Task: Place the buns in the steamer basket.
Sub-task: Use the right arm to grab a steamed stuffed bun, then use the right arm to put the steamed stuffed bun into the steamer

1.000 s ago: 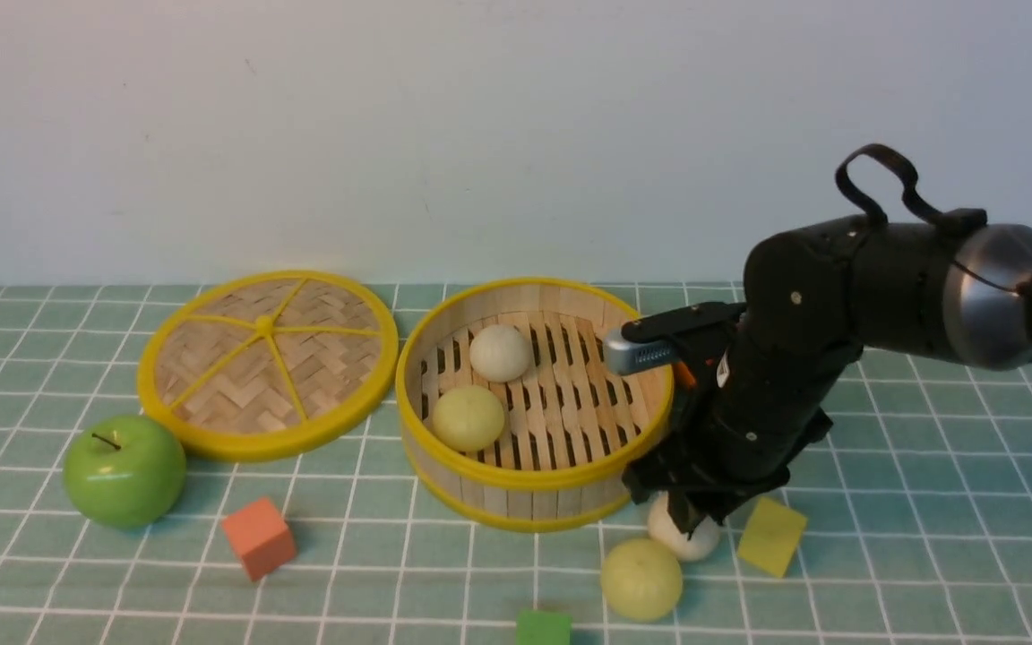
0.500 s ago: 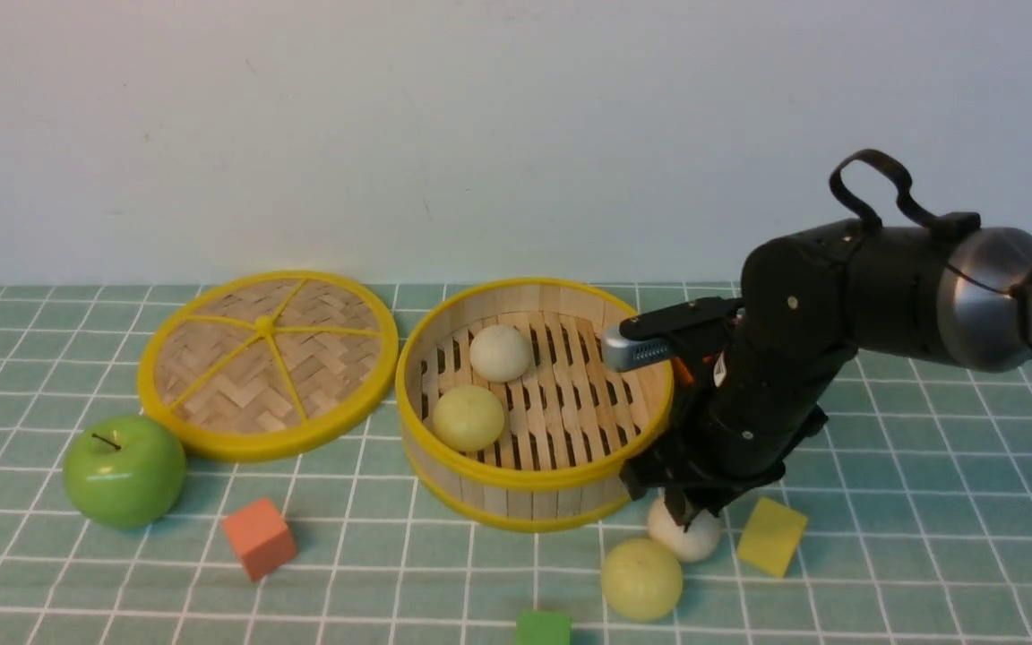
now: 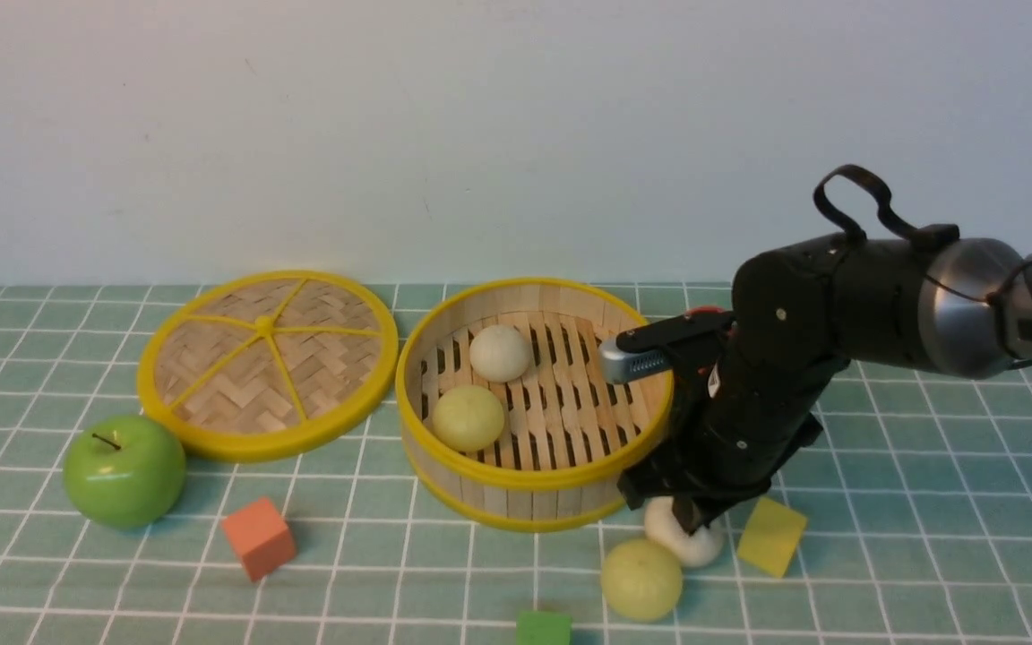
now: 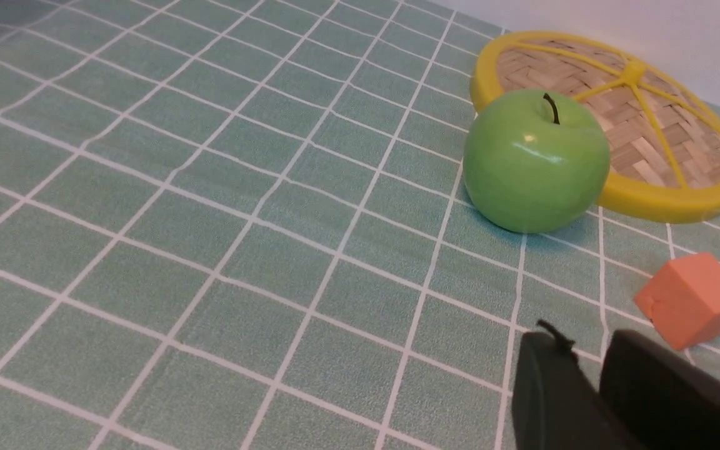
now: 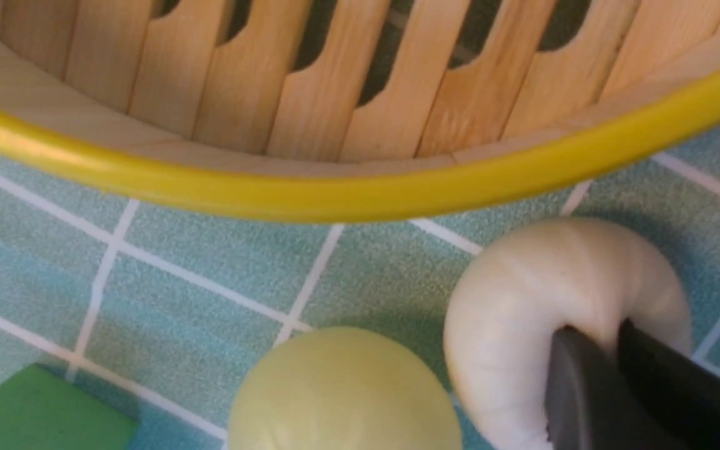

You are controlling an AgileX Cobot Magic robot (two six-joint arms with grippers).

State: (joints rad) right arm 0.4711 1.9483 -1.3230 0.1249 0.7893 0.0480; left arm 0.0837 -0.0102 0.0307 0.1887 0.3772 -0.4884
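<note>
The steamer basket [image 3: 534,479] stands mid-table with one off-white bun [image 3: 500,352] and one yellow-green bun [image 3: 468,417] on its slatted floor. Just outside its near-right wall, my right gripper [image 3: 686,520] points down and is shut on another off-white bun [image 3: 693,546]. In the right wrist view the gripper [image 5: 610,331] pinches deep into that bun [image 5: 522,294], below the basket's rim [image 5: 335,200]. A second yellow-green bun [image 3: 641,578] lies beside it on the cloth. My left gripper [image 4: 585,340] shows only in its wrist view, jaws a narrow gap apart, holding nothing.
The woven lid [image 3: 267,363] lies left of the basket, with a green apple [image 3: 124,469] in front of it. An orange cube [image 3: 258,537], a green cube [image 3: 543,629] and a yellow cube [image 3: 771,536] sit near the front; the yellow one is close to my right gripper.
My right gripper's fingers have closed onto the off-white bun beside the basket, denting it, and the right arm has shifted slightly left. The other things stay put.
</note>
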